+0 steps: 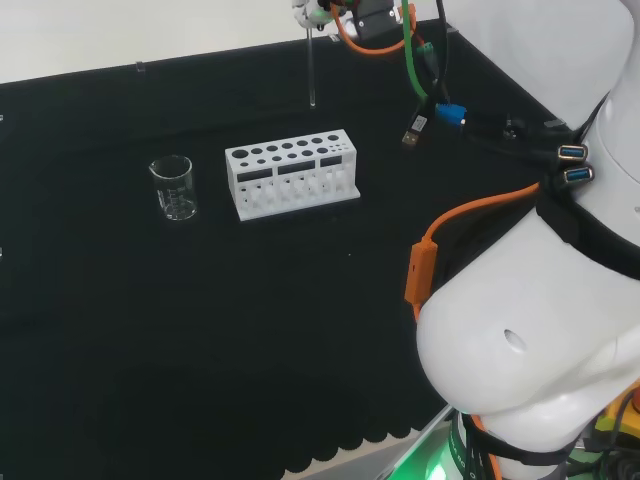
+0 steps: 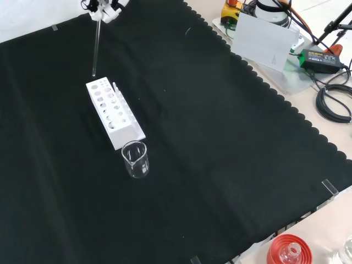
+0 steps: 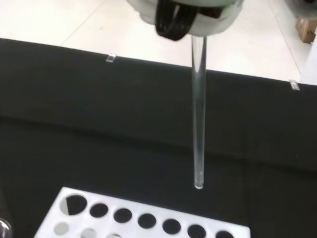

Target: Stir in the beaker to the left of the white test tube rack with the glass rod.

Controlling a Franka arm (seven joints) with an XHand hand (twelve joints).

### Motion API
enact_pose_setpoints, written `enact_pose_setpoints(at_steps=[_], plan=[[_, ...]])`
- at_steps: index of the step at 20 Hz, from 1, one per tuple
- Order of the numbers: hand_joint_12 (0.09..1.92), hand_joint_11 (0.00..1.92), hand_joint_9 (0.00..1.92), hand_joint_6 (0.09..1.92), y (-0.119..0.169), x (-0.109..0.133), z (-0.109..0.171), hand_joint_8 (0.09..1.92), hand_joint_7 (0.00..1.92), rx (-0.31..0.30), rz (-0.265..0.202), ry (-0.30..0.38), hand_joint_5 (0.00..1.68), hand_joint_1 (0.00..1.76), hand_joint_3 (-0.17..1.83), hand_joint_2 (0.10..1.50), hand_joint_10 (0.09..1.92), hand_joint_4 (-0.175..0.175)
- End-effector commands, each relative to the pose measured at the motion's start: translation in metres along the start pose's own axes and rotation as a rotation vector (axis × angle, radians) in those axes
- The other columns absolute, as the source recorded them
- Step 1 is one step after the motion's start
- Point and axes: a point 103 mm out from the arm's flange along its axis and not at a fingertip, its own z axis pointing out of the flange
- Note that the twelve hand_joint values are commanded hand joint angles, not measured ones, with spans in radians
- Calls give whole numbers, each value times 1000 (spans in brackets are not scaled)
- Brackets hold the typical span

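In the head view we log the hand at the top edge, about 12 o'clock from the white test tube rack; its fingers pinch the upper end of the glass rod; the rod is a thin, clear, straight cylinder hanging upright, its lower tip in the air above the black cloth, apart from the rack.

The rack is a matte white block, oblong, its top pierced by two rows of round holes, its side cut into open windows; the beaker stands at its 9 o'clock, near but apart; clear glass, squat and cylindrical, with a flared lip; we cannot tell whether it holds liquid.

In the front view the rod's tip hangs just past the rack's far end at 12 o'clock, and the beaker sits at the rack's 6 o'clock end, just beside it; the cloth is smooth with a scalloped edge.

The wrist view shows the rod's rounded tip over the black cloth, clear of the rack's holes.
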Motion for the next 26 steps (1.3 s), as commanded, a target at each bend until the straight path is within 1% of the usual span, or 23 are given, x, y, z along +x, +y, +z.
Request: enact_pose_setpoints(at_steps=[1,5,8,10,11,15,17,18,19,20,22,26], plan=[[511,1645,1867,710,1,20,-13,766,1310,-16,-37,22,1067,1312,433,812,122,-175],[513,1644,1867,711,-3,38,-31,765,1311,-34,-40,50,1067,1313,439,809,123,-175],[514,1644,1867,712,-3,43,-41,765,1312,-43,-38,50,1067,1313,442,807,123,-175],[515,1643,1867,712,-4,44,-44,765,1312,-52,-40,65,1068,1313,445,806,124,-175],[516,1643,1867,712,-3,49,-50,765,1312,-51,-46,36,1068,1313,446,805,124,-175],[517,1643,1867,713,-2,64,-60,765,1312,-57,-68,29,1068,1313,450,803,124,-175],[518,1642,1867,714,1,72,-64,765,1313,-52,-69,86,1068,1313,452,802,125,-175],[519,1642,1867,714,1,75,-64,765,1313,-55,-72,85,1068,1313,453,802,125,-175],[519,1642,1867,715,2,73,-66,765,1313,-60,-73,106,1068,1313,454,801,125,-175],[520,1642,1867,715,1,73,-67,765,1313,-64,-71,111,1068,1313,455,800,125,-175],[521,1642,1866,716,2,74,-70,765,1313,-62,-75,98,1068,1313,457,799,126,-175],[522,1641,1866,717,6,87,-76,766,1313,-68,-96,83,1068,1313,461,797,126,-175]])
